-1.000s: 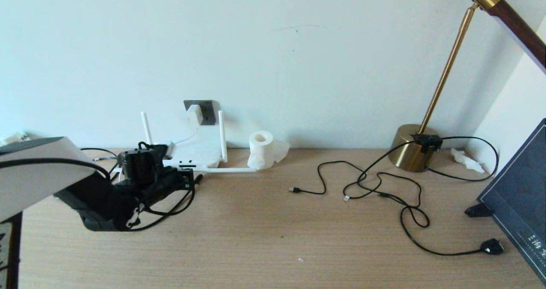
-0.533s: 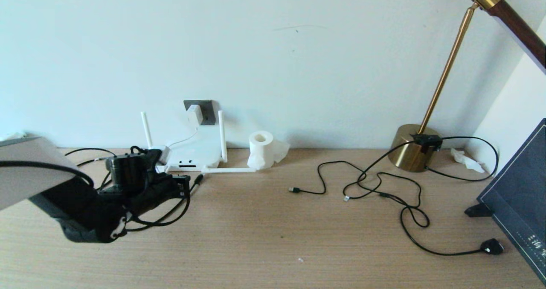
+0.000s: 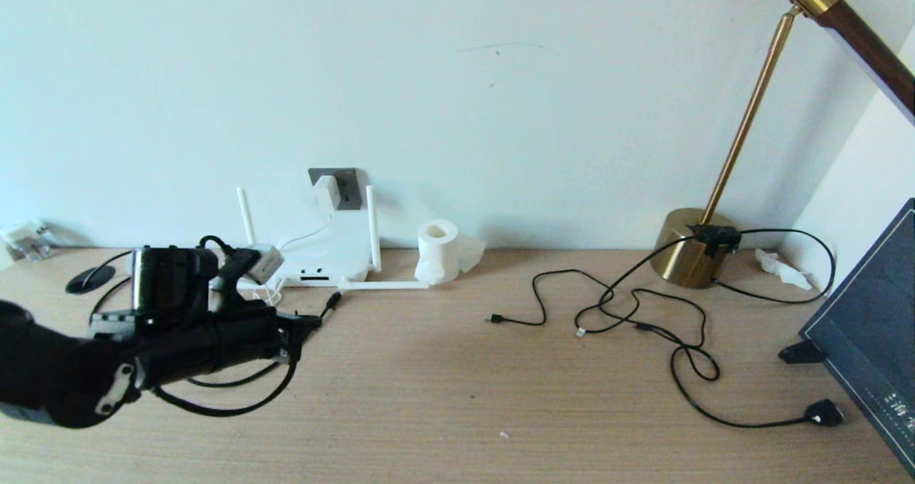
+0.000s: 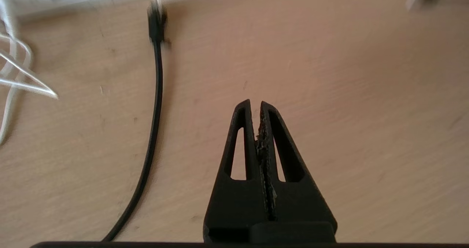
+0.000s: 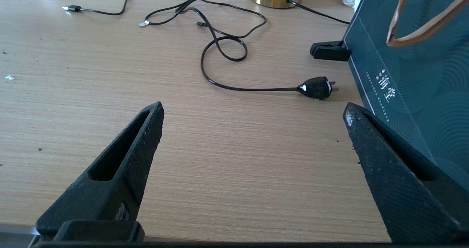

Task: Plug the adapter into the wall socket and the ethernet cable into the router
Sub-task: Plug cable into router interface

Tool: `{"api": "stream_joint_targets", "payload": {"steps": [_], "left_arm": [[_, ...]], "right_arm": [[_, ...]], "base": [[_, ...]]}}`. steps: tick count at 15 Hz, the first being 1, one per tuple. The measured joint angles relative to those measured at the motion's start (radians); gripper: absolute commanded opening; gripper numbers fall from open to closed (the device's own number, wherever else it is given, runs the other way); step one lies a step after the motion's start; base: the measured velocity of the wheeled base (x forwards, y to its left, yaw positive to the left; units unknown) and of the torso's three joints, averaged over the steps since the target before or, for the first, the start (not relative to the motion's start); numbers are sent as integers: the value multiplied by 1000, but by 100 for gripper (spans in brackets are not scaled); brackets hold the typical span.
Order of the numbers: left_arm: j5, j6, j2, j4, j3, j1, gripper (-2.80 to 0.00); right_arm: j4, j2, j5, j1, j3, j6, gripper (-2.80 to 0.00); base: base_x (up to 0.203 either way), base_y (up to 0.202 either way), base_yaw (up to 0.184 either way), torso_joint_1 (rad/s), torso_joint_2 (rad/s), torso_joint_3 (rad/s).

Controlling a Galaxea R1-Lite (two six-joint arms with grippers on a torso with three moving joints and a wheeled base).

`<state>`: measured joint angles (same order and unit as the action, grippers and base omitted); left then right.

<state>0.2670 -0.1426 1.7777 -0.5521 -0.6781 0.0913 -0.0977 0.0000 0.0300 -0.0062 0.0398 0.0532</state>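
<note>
Head view: the left arm reached in from the left edge, low over the wooden bench [image 3: 457, 391]. The left gripper [image 3: 309, 321] pointed toward the router [image 3: 325, 259], its tips just short of the router's front edge. In the left wrist view the two fingers [image 4: 244, 130] were nearly shut, a narrow gap left between their tips, with nothing between them. The adapter [image 3: 327, 192] sat on the wall socket [image 3: 343, 187], apparently plugged in, although the seating of its pins could not be seen. Its thin white cord ran down to the router. The router lay flat on the bench against the wall, directly below the socket, with two antennas upright and one lying along the bench toward the tissue roll [image 3: 437, 250]. The ethernet cable [image 3: 236, 407] looped on the bench beneath the left arm. Its plug [image 3: 331, 301] lay on the bench just in front of the router's port edge, beside the gripper tips and apart from them; the left wrist view showed the plug end blurred, close to the router's edge. The right gripper [image 5: 253, 119] was visible only in its own wrist view. It hung over bare bench with its fingers spread wide and empty, near the lamp's black cord and plug [image 5: 317, 87] and beside a dark green bag [image 5: 414, 76].
</note>
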Motion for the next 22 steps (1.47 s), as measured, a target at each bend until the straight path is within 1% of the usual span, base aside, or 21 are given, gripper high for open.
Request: {"api": "stream_joint_targets", "payload": {"steps": [1, 2, 3, 7, 12, 14, 15, 18, 22], "left_arm": [[-1, -43, 12, 18, -17, 1, 0], [-9, -90, 30, 23, -36, 3, 0], [-29, -122, 51, 26, -60, 3, 0], [-110, -192, 159, 30, -175, 0, 0], [-156, -220, 301, 32, -294, -2, 0], [-167, -226, 339, 62, -339, -3, 0], [-167, -226, 351, 74, -356, -3, -280], [-167, -226, 371, 79, -383, -3, -280], [-167, -226, 374, 79, -378, -8, -280]], "right_arm": [[0, 0, 1, 0, 0, 0, 0], [0, 0, 0, 0, 0, 0, 0], [0, 0, 0, 0, 0, 0, 0], [0, 0, 0, 0, 0, 0, 0], [0, 0, 0, 0, 0, 0, 0], [0, 0, 0, 0, 0, 0, 0], [0, 0, 0, 0, 0, 0, 0], [0, 0, 0, 0, 0, 0, 0], [0, 0, 0, 0, 0, 0, 0]], "base": [[0, 0, 0, 0, 0, 0], [0, 0, 0, 0, 0, 0], [0, 0, 0, 0, 0, 0], [0, 0, 0, 0, 0, 0], [0, 0, 0, 0, 0, 0], [0, 0, 0, 0, 0, 0], [0, 0, 0, 0, 0, 0], [0, 0, 0, 0, 0, 0], [0, 0, 0, 0, 0, 0]]}}
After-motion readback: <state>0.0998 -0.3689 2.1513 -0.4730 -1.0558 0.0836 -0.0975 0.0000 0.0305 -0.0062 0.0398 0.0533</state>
